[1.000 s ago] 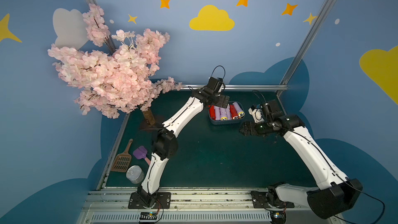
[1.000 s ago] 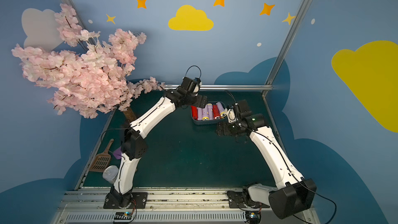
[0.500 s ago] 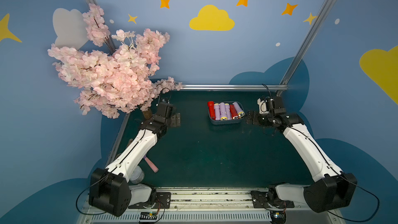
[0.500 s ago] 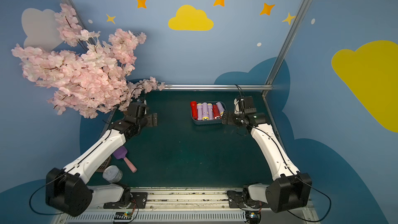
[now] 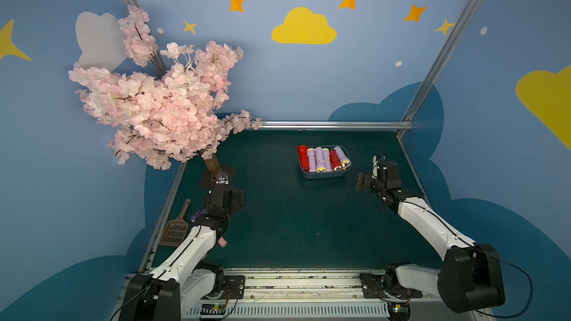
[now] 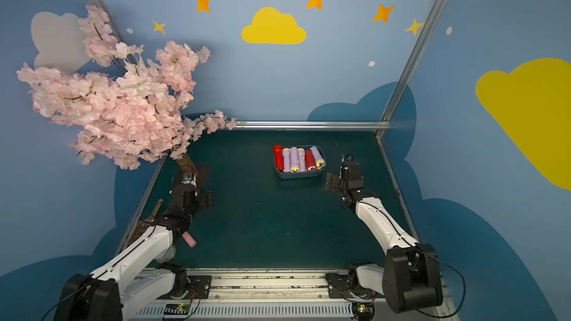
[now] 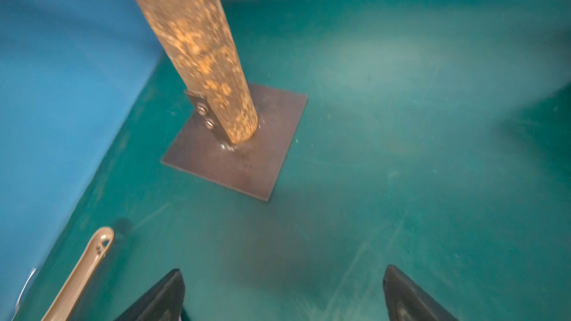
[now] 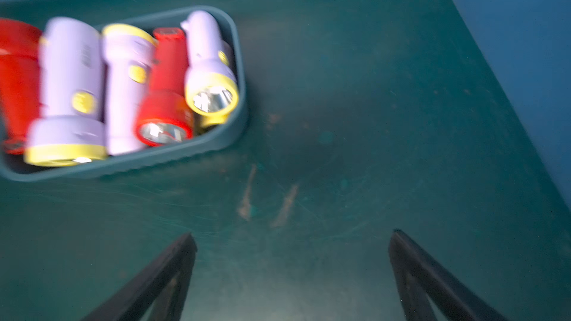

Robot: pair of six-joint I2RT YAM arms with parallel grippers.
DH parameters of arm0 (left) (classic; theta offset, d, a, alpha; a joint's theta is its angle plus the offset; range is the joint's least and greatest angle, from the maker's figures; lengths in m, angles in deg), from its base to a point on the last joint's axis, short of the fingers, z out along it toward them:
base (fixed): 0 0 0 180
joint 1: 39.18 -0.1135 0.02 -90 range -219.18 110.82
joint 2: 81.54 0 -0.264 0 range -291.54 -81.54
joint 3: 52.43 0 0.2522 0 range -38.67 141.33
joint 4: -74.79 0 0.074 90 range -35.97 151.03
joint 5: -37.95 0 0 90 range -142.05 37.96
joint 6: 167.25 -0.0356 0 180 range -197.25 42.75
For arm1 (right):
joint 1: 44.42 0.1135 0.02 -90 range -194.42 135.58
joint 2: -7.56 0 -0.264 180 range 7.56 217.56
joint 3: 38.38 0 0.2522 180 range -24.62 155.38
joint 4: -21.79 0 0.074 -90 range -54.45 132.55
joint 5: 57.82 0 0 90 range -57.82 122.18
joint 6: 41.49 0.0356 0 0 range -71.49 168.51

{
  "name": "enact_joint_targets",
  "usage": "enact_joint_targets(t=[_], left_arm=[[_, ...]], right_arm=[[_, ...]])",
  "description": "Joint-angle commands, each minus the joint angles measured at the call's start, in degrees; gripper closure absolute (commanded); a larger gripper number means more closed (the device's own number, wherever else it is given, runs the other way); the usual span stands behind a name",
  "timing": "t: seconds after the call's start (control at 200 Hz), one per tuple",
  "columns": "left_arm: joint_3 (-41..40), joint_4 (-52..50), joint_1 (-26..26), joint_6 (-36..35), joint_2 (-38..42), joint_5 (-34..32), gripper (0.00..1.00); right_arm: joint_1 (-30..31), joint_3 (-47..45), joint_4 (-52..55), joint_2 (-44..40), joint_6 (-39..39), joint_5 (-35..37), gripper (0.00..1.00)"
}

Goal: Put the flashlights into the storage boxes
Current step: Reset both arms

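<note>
Done: flashlights [image 5: 323, 159] packed in blue-grey tub [image 5: 323, 175] | Remaining: none loose on the mat [image 5: 293, 226], likely finished | left gripper [image 7: 283, 270], right gripper [image 8: 293, 233]: both spread wide, empty

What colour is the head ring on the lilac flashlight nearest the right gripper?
Yellow. The lilac flashlight shows best in the right wrist view.

Red and lilac flashlights [image 5: 323, 159], blue-grey tub [image 5: 323, 174]

i can read no text or number; marks on the stubby lilac and red plastic flashlights [image 8: 71, 66] are blurred.
</note>
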Motion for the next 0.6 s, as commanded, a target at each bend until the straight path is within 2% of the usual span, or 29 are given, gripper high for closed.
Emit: enact_joint_targets(t=[0.0, 0.09, 0.195, 0.305, 0.496, 0.596], left_arm=[[-1.27, 12.93, -2.11, -2.57, -0.98, 2.76, 0.01], [-0.50, 16.08, -3.40, -1.81, -4.83, 5.91, 0.01], [0.12, 20.12, -4.17, -1.83, -10.12, 9.31, 0.01], [-0.11, 25.37, -4.31, -2.63, -16.03, 9.60, 0.01], [4.03, 30.30, -4.77, -9.93, -24.45, 13.14, 0.01], [3.23, 35.54, -7.24, -7.87, -28.11, 15.30, 0.01]], right_arm=[[-0.45, -1.37, -10.57, -0.65, -2.88, 5.42, 0.03], [-1.07, -3.69, -14.76, -0.26, -2.97, 6.77, 0.02], [-2.14, -7.55, -19.76, 0.16, -4.16, 4.56, 0.02], [-3.36, -11.75, -26.71, 0.78, -5.58, 2.92, 0.02], [-7.15, -18.00, -38.18, 4.14, -7.15, 1.23, 0.02], [-9.84, -19.07, -43.49, 6.23, -6.07, -1.59, 0.02]])
